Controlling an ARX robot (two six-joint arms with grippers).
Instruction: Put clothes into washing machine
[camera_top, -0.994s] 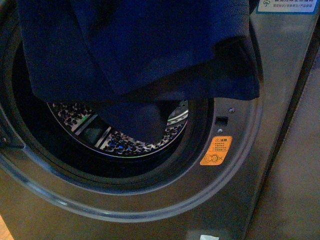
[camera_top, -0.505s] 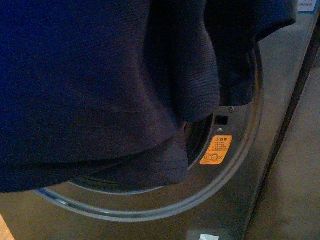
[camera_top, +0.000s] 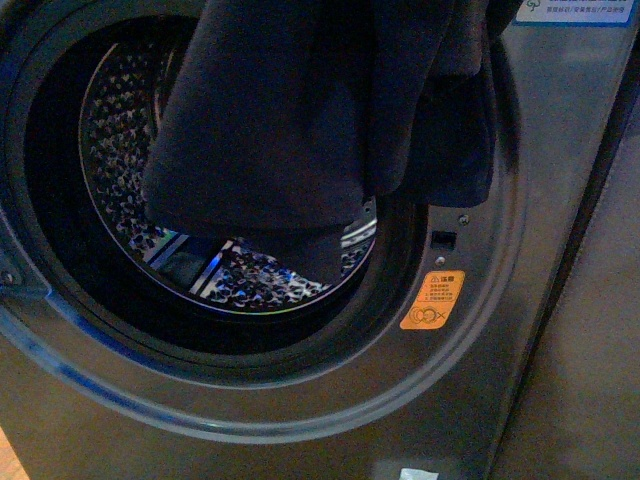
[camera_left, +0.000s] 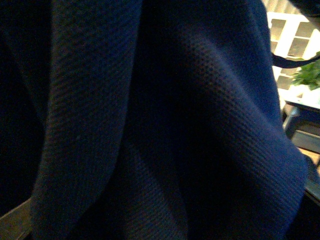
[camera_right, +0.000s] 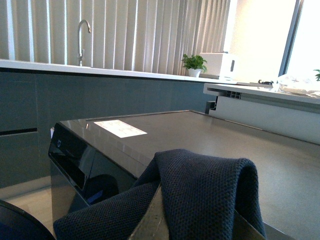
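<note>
Pulled up and bunched narrower than half a second ago, baring the left of the drum (camera_top: 110, 130) again. Shows the clothes (camera_top: 270, 120) hanging from above across the upper right of the mouth of the washing machine (camera_top: 560, 250), lowest fold over the drum's lower rim. Leaves the orange sticker (camera_top: 432, 300) uncovered at right. Fills the left wrist view with cloth. Hides both pincers: cannot tell grip.

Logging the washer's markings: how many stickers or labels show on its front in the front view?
3: an orange sticker lower right of the porthole, a blue-white label at the picture's top right, a white label cut by the bottom edge. The hanging clothes may hide more.
</note>
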